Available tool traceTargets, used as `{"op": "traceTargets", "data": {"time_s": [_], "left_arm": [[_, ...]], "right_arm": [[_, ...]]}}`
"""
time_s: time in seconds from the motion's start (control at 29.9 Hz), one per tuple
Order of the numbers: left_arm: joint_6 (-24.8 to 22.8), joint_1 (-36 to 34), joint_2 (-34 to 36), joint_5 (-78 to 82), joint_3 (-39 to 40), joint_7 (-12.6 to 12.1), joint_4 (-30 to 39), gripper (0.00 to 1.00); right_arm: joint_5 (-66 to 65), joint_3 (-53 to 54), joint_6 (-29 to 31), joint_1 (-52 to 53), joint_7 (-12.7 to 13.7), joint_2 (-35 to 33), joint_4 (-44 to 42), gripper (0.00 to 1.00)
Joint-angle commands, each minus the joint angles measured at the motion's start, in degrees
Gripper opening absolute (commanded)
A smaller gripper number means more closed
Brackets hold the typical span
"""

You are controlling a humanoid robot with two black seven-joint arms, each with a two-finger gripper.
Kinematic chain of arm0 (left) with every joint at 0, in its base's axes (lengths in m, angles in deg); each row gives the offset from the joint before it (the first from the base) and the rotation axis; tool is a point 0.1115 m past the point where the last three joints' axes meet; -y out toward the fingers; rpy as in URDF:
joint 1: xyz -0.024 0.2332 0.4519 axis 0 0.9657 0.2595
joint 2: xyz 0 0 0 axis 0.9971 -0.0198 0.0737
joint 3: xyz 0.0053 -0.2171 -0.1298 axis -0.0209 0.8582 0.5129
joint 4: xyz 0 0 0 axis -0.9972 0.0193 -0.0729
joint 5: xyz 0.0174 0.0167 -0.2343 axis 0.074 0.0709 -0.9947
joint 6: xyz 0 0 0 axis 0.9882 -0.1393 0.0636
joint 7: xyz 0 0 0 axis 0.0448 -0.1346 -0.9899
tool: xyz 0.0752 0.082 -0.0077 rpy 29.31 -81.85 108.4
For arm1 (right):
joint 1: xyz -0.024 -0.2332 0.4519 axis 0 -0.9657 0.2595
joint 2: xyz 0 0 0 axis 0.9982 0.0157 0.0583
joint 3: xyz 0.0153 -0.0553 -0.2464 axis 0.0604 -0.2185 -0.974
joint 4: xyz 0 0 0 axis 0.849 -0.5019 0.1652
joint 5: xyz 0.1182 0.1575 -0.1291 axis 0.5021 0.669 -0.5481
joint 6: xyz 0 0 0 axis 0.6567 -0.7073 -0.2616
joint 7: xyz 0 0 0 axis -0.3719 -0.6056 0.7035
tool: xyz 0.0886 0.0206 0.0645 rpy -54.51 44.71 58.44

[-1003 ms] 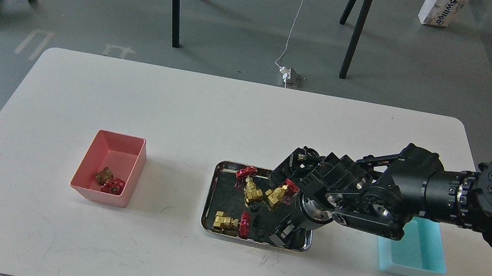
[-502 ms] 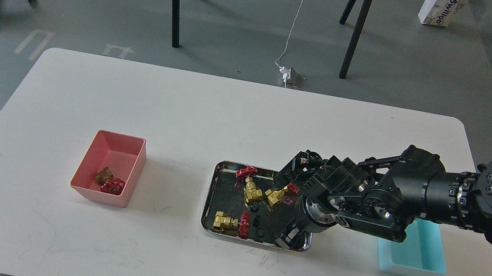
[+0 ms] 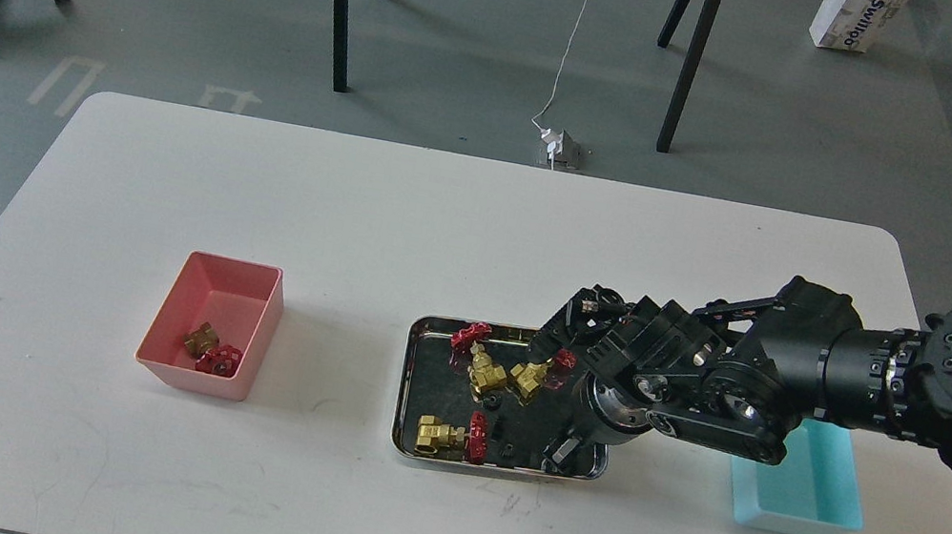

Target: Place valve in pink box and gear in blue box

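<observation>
Three brass valves with red handwheels lie in the steel tray: one at the back, one beside it and one at the front. Small black gears lie between them. A fourth valve lies in the pink box at the left. The blue box stands at the right, partly hidden by my right arm. My right gripper reaches down into the tray's front right corner. Its fingers are dark and I cannot tell them apart. My left arm is out of view.
The white table holds the tray at centre right. My right forearm crosses above the blue box and the tray's right side. Table legs and cables are on the floor beyond the far edge.
My right gripper shifted a little to the right inside the tray. The tray turned slightly on the table and the valves in it moved with it.
</observation>
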Motion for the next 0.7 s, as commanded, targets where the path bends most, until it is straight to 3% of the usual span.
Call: {"op": "traceTargets", "data": {"time_s": [0.0,0.2,0.37,0.5,0.67], "left_arm": [[0.0,0.1,0.1,0.0,0.0,0.0,0.0,0.93],[-0.1,0.5,0.2,0.1,0.0,0.0,0.0,0.93],[-0.3,0.8,0.4,0.0,-0.1,0.1,0.0,0.93],[-0.3,0.8,0.4,-0.1,-0.3,0.4,0.0,0.93],[-0.3,0.8,0.4,-0.4,-0.2,0.4,0.0,0.93]], "right_arm": [[0.7,2.9,0.0,1.9,0.0,-0.3,0.2,0.06],[4.1,12.6,0.0,7.2,0.1,-14.5,4.3,0.06],[3.9,14.1,0.0,7.7,0.0,-34.8,14.8,0.07],[3.1,13.7,0.0,5.1,0.0,-46.6,19.9,0.07],[0.5,14.1,0.0,0.0,0.0,-52.0,20.2,0.09]]}}
